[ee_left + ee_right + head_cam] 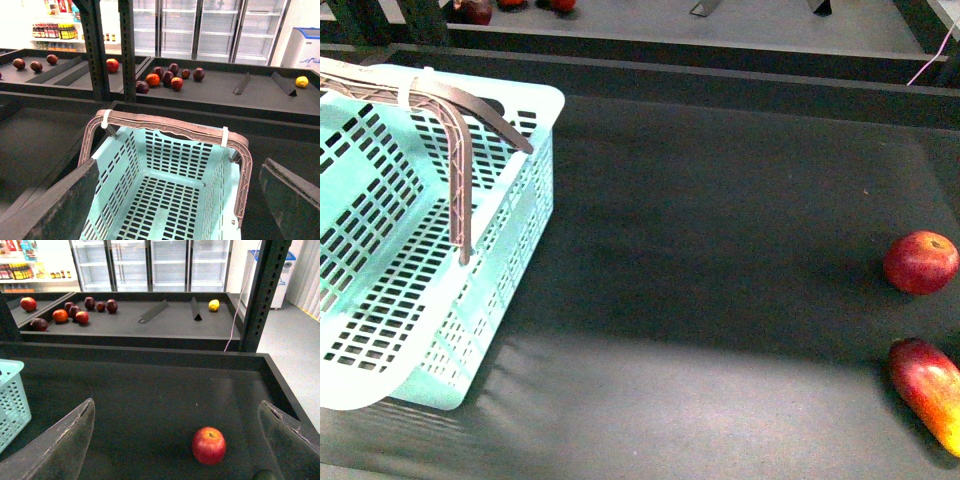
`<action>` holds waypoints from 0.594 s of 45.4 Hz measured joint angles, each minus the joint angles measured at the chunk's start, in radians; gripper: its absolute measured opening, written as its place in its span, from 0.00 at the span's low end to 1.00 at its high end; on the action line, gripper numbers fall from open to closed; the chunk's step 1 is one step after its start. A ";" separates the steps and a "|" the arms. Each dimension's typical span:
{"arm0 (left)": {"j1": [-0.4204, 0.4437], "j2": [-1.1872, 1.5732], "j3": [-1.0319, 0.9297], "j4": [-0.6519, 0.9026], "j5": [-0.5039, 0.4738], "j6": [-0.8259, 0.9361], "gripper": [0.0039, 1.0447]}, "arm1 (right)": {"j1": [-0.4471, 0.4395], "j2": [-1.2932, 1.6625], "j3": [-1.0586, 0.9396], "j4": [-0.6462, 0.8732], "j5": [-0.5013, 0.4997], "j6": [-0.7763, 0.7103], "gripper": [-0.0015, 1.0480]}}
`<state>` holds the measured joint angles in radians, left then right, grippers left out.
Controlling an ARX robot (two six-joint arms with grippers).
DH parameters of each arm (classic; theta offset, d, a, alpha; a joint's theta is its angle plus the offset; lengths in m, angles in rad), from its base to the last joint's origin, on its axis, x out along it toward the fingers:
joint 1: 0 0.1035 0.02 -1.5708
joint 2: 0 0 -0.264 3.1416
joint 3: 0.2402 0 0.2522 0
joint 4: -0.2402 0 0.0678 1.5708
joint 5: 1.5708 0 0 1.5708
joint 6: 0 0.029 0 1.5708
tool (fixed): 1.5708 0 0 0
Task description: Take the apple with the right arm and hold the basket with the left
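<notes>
The small round red apple lies on the dark tray floor at the far right; the right wrist view shows it below and between my right gripper's wide-open fingers, apart from them. The light turquoise basket with brownish-mauve handles stands at the left, empty. In the left wrist view the basket and its tied handles sit below my open left gripper, which touches nothing. Neither arm shows in the front view.
A longer oval red-and-yellow fruit lies just in front of the apple. The tray has raised dark walls. Beyond it stand a shelf with several dark red fruits, a yellow fruit and upright dark posts.
</notes>
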<state>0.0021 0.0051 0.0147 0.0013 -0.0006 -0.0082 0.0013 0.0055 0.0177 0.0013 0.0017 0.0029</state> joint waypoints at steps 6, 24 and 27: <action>0.000 0.000 0.000 0.000 0.000 0.000 0.94 | 0.000 0.000 0.000 0.000 0.000 0.000 0.92; 0.000 0.000 0.000 0.000 0.000 0.000 0.94 | 0.000 0.000 0.000 0.000 0.000 0.000 0.92; 0.000 0.000 0.000 0.000 0.000 0.000 0.94 | 0.000 0.000 0.000 0.000 0.000 0.000 0.92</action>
<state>0.0021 0.0051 0.0147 0.0010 -0.0002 -0.0082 0.0013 0.0055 0.0177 0.0013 0.0017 0.0029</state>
